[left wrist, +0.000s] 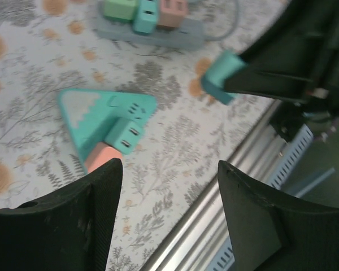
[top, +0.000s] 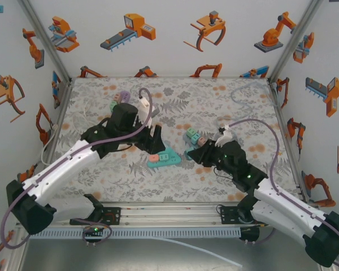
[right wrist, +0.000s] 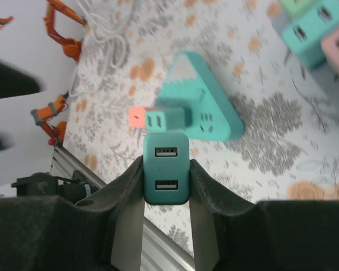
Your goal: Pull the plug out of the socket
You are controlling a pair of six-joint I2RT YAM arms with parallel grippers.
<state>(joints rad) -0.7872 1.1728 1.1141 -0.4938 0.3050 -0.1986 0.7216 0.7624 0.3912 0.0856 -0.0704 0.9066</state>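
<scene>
While the right gripper [right wrist: 166, 174] is squeezing the plug [right wrist: 166, 164] between its jaws, the plug is hanging free of the socket [right wrist: 206, 110]. In the right wrist view the plug is sitting low in the middle, and the socket is lying just above it in the frame. In the top view the plug is just right of the socket, near the middle. So the pull looks done.

The left gripper [left wrist: 168, 169] is standing open with nothing between its fingers [left wrist: 73, 220]. In its view the socket is lying on the table [left wrist: 175, 141] at the left middle, and the plug is up at the upper right, apart from it.

The plug could slip and fall if the right jaws are loosening too early. Nothing is holding the socket down, so a bump from either arm could push it away. A second plug [left wrist: 126, 137] and a pink plug [left wrist: 99, 158] are sitting in the socket, and a low left finger could knock them.
</scene>
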